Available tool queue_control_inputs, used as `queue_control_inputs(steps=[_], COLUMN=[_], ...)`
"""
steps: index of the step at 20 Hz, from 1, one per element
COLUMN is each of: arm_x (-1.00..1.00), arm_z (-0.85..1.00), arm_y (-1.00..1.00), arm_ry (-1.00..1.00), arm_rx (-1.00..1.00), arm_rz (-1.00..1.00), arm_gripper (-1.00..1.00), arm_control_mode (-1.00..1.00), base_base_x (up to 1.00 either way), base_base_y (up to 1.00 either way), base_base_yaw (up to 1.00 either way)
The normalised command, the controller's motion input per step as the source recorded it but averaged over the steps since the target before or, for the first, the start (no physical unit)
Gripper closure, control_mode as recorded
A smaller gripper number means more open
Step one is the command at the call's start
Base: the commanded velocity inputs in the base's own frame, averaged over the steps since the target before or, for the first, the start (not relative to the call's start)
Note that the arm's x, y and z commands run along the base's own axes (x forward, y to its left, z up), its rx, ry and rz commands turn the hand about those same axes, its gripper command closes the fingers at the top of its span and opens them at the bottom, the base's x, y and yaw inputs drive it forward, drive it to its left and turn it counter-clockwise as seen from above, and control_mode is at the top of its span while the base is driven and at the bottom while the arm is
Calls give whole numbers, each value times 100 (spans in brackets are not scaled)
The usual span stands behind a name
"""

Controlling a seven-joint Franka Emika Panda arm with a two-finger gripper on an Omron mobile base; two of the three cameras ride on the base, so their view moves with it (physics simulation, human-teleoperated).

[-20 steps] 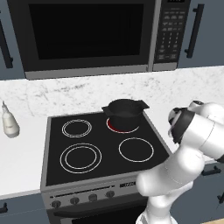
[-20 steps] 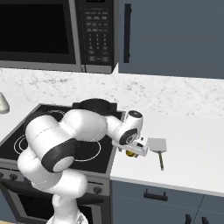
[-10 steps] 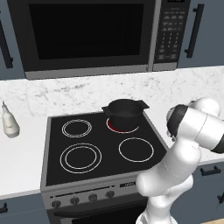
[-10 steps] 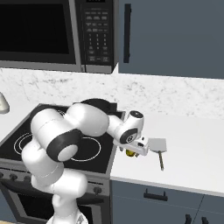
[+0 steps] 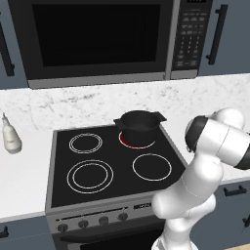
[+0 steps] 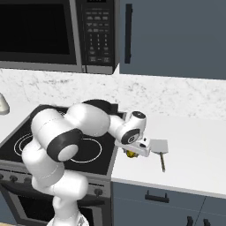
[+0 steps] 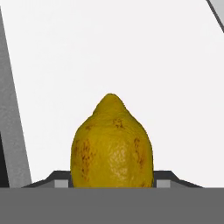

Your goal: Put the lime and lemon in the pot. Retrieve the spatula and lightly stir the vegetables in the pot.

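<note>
1. Microwave (image 5: 93,41) hangs above the stove, its keypad on the right side; dark blue cabinet doors flank it
2. Black stovetop (image 5: 88,190) set into the white marble counter (image 6: 194,159); three white burner rings bare, the back-right burner glowing red
3. Pot (image 5: 138,126), black, low and round, sits on that glowing back-right burner, upright; nothing made out inside it from the left base view
4. Arm bends low over the counter just right of the stove edge, hand pointing down at the worktop
5. Spatula (image 6: 160,149) lies flat on the counter right of the stove, pale grey blade toward the wall, thin dark handle running toward the front edge; the hand is just beside the blade, contact cannot be told
6. Pale bottle (image 5: 10,138) stands on the counter left of the stove, well apart from everything else
7. Gripper (image 7: 112,183) down on the counter around the lemon (image 7: 112,144); finger tips show on either side of the fruit, jaws partly drawn in, whether they actually press it I cannot tell
8. Lemon yellow with brown flecks, pointed end away from the hand, resting on the counter between stove edge and spatula blade
</note>
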Motion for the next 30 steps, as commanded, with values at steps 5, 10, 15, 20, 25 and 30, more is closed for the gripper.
queue_control_inputs(steps=[5, 10, 15, 20, 25, 30], arm_x=[-32, -27, 0, 0, 2, 0], arm_z=[76, 80, 0, 0, 19, 66], arm_y=[21, 29, 0, 0, 7, 57], arm_ry=[-24, -13, 0, 0, 0, 0], arm_rx=[-2, -27, 0, 0, 2, 5], arm_rz=[0, 0, 0, 0, 6, 15], arm_gripper=[100, 100, 100, 100, 100, 100], arm_control_mode=[-100, -100, -100, -100, -100, -100], base_base_x=[0, 0, 0, 0, 0, 0], base_base_y=[0, 0, 0, 0, 0, 0], base_base_yaw=[0, 0, 0, 0, 0, 0])
